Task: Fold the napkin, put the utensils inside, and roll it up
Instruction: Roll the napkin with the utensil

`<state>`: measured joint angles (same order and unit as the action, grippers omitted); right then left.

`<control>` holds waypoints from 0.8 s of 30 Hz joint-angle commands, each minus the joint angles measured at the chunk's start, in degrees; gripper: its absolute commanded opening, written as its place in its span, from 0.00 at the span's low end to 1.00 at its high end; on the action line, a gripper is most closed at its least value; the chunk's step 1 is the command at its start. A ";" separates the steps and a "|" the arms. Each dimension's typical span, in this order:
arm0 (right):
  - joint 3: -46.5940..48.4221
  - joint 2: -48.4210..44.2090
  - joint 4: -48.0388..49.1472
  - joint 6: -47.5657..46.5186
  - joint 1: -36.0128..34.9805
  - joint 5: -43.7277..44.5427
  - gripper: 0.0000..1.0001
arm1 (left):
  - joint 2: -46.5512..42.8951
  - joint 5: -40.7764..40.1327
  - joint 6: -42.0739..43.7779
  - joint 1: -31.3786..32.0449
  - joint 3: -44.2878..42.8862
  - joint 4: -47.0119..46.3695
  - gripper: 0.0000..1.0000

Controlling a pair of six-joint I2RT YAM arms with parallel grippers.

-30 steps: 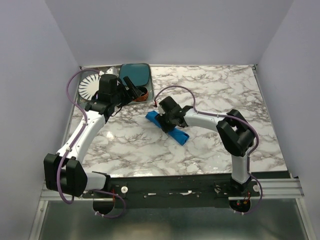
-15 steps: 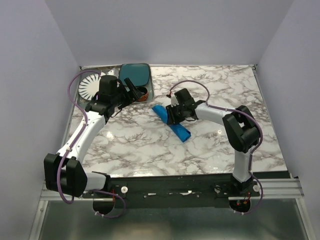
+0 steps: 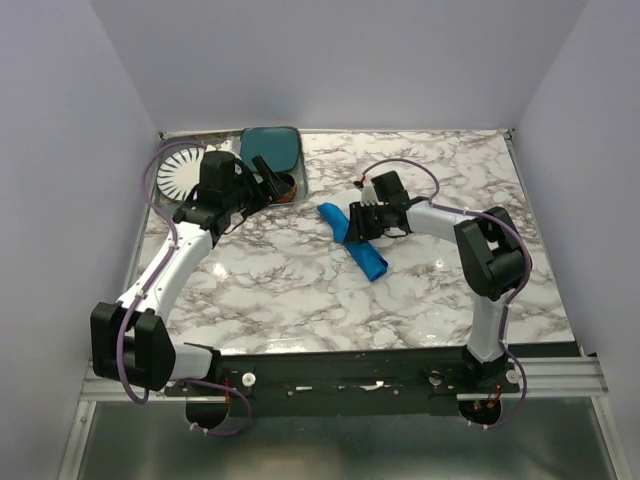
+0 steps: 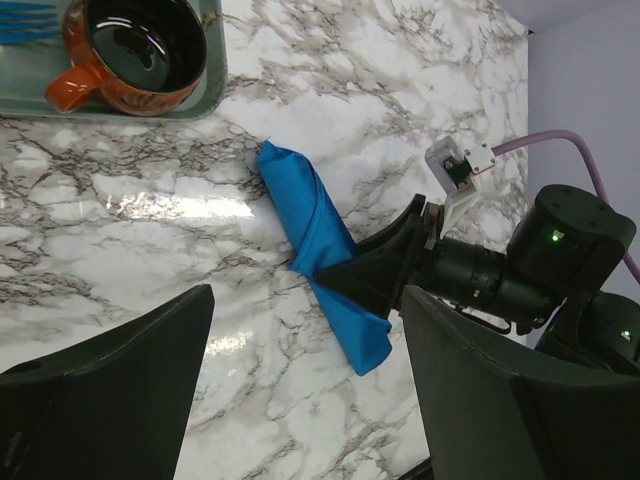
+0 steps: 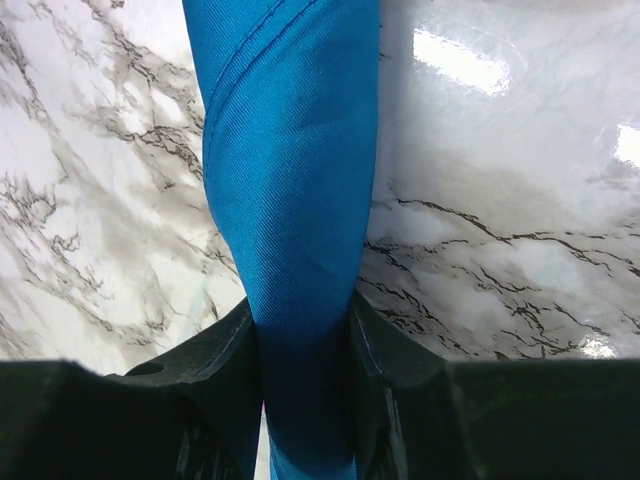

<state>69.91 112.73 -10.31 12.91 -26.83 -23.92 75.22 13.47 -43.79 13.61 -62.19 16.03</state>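
Top external view has the napkin (image 3: 368, 262), rolled into a narrow blue bundle, lying on a diagonal just right of the frame's centre on the marble table (image 3: 300, 300), with the right gripper (image 3: 357, 228) clamped across its middle. Right wrist view shows the grip close up: two dark fingers (image 5: 225, 365) pinch the cloth from both sides at the bottom of the frame. Toward the upper left, the left gripper (image 3: 272, 186) hangs near the orange mug (image 4: 140, 45) in the grey-green tray (image 3: 270, 145), its fingers (image 4: 110, 400) spread wide apart.
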 commanded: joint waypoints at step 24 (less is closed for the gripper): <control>-3.90 -3.12 -6.39 2.91 -1.74 10.74 0.56 | 22.42 11.13 -8.59 11.53 4.98 -15.77 0.77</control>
<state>68.62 110.26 -11.81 18.15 -27.86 -15.77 96.71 21.82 -51.33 25.06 -57.10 3.31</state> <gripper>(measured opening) 0.504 0.783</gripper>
